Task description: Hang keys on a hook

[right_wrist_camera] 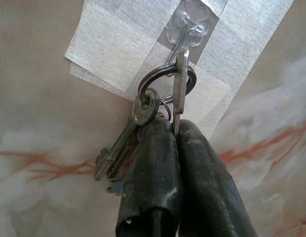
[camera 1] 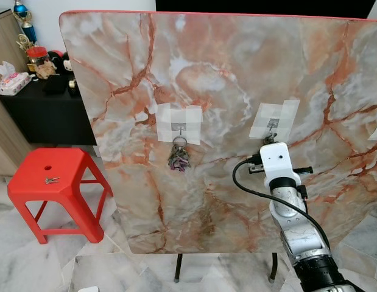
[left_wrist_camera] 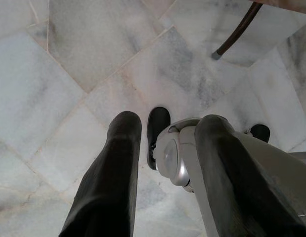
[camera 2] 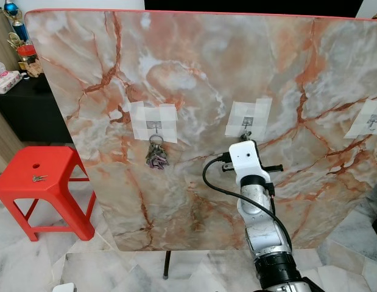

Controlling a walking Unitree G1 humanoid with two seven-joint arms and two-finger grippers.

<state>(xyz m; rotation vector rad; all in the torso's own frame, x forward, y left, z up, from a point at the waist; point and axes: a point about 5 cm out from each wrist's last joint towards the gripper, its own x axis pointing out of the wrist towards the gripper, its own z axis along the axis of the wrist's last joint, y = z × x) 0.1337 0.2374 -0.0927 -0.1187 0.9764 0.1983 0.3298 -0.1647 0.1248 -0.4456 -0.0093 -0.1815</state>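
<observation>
An upright marble board [camera 1: 225, 73] carries clear hooks stuck on with white tape. My right gripper [right_wrist_camera: 175, 126] is raised to the middle hook [right_wrist_camera: 190, 29] and is shut on the blade of a silver key [right_wrist_camera: 181, 79]. The bunch's key ring [right_wrist_camera: 162, 79] sits at the hook's wire, and the other keys [right_wrist_camera: 120, 150] dangle beside the fingers. In the left eye view the right wrist [camera 1: 276, 161] is just under that hook [camera 1: 272, 123]. Another bunch of keys [camera 1: 179, 156] hangs from the left hook [camera 1: 179, 126]. My left gripper [left_wrist_camera: 162, 148] hangs open, pointing at the floor.
A red plastic stool [camera 1: 54, 176] stands left of the board with a small key [camera 1: 52, 179] on its seat. A third taped hook [camera 2: 374, 120] is at the board's right edge. A black cabinet [camera 1: 42, 109] with clutter stands behind the stool. The floor is marble tile [camera 1: 30, 261].
</observation>
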